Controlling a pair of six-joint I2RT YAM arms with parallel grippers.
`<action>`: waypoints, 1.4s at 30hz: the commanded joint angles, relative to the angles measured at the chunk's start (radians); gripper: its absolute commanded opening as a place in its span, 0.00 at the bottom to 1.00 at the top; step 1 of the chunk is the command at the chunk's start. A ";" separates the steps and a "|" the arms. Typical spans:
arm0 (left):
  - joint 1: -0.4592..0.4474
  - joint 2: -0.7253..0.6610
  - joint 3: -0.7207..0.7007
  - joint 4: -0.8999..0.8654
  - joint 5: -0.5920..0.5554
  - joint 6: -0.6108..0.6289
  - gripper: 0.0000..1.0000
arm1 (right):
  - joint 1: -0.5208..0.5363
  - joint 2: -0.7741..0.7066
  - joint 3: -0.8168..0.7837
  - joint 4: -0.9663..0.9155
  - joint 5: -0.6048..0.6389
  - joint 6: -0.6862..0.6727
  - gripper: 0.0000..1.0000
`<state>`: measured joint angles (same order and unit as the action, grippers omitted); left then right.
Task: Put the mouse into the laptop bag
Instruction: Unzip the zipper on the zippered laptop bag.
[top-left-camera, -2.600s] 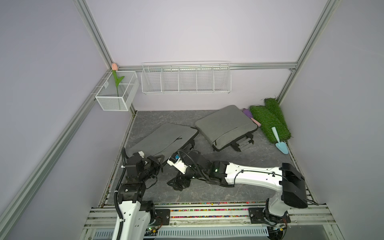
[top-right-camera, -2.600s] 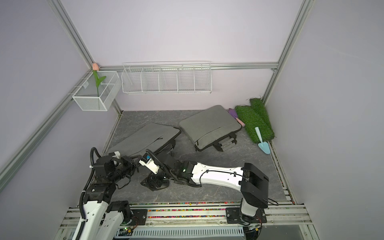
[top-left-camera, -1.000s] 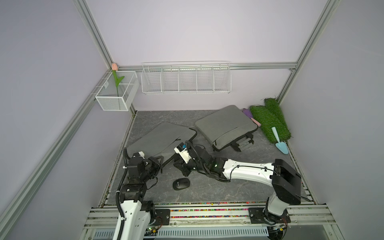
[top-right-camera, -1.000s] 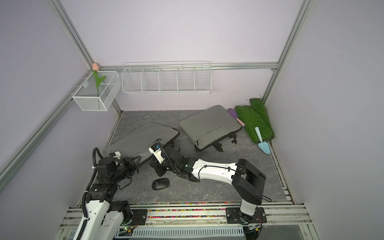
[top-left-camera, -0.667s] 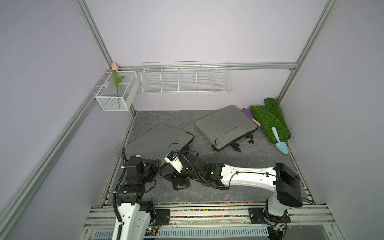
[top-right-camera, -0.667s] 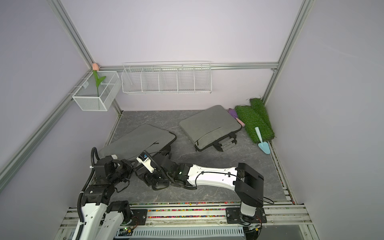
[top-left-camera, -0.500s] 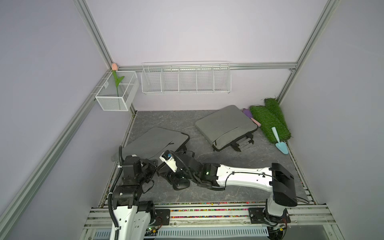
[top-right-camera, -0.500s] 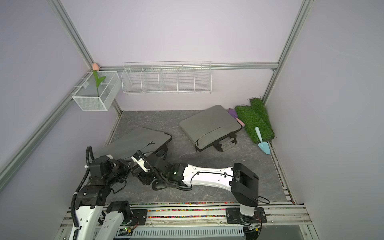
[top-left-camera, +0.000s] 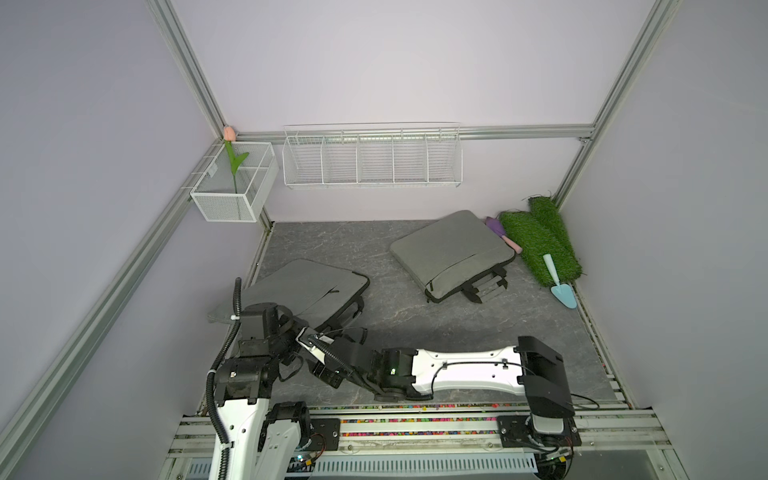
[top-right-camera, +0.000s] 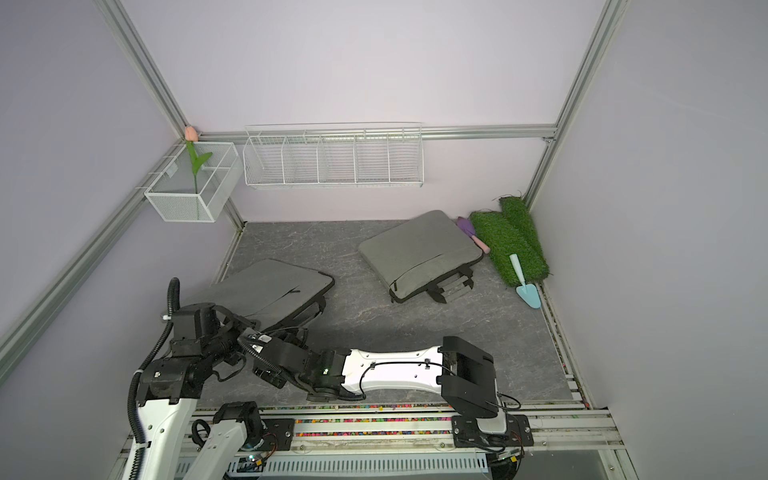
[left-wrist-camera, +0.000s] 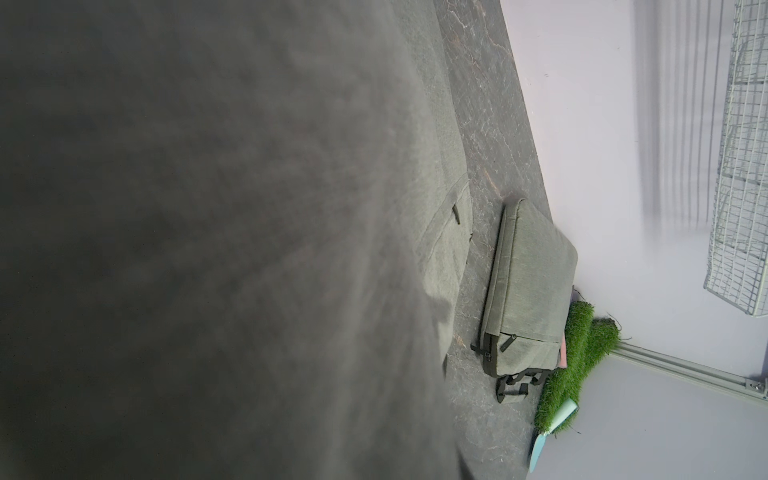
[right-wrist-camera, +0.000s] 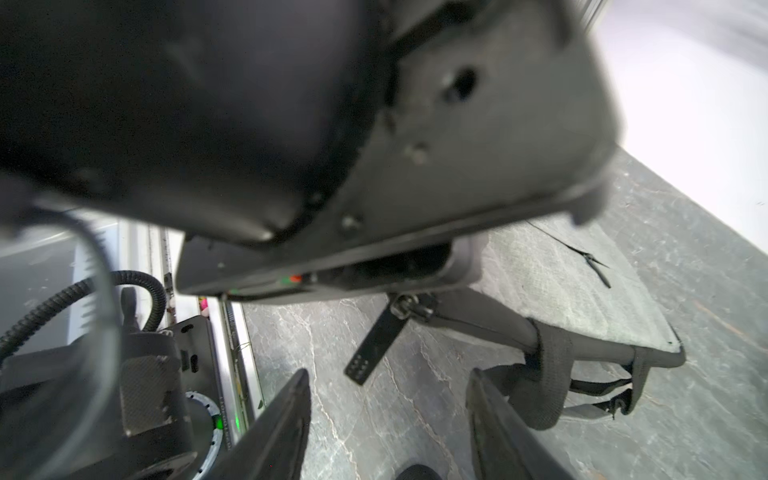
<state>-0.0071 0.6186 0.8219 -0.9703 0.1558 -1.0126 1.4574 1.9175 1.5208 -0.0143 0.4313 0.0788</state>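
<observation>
Right fingers (right-wrist-camera: 286, 424) spread wide, nothing gripped; mouse (right-wrist-camera: 415, 471) lying on surface (top-left-camera: 415, 320) beneath them, toward front edge. My left fingers hidden, closed, at near edge of laptop bag (top-left-camera: 303, 286), front-left corner. Mouse not yet bagged; I judge pickup, insertion left.

Lab test cell, aluminium frame (top-left-camera: 519, 132)

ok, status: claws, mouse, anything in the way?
Left claw shut on edge of near laptop bag. Right claw open, black mouse just showing between its fingers, not gripped. Bag's handle strap close beside it.
</observation>
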 joint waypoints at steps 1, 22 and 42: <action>0.002 -0.010 0.047 0.025 -0.012 -0.001 0.00 | 0.016 0.001 0.016 0.067 0.084 -0.060 0.58; 0.003 0.031 0.109 0.012 0.011 -0.023 0.00 | 0.072 0.050 -0.069 0.388 0.287 -0.264 0.47; 0.003 0.012 0.071 0.041 0.029 -0.040 0.00 | 0.075 0.084 -0.040 0.451 0.427 -0.397 0.07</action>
<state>-0.0067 0.6407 0.8810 -0.9737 0.1841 -1.0500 1.5326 1.9816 1.4666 0.4019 0.8356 -0.2871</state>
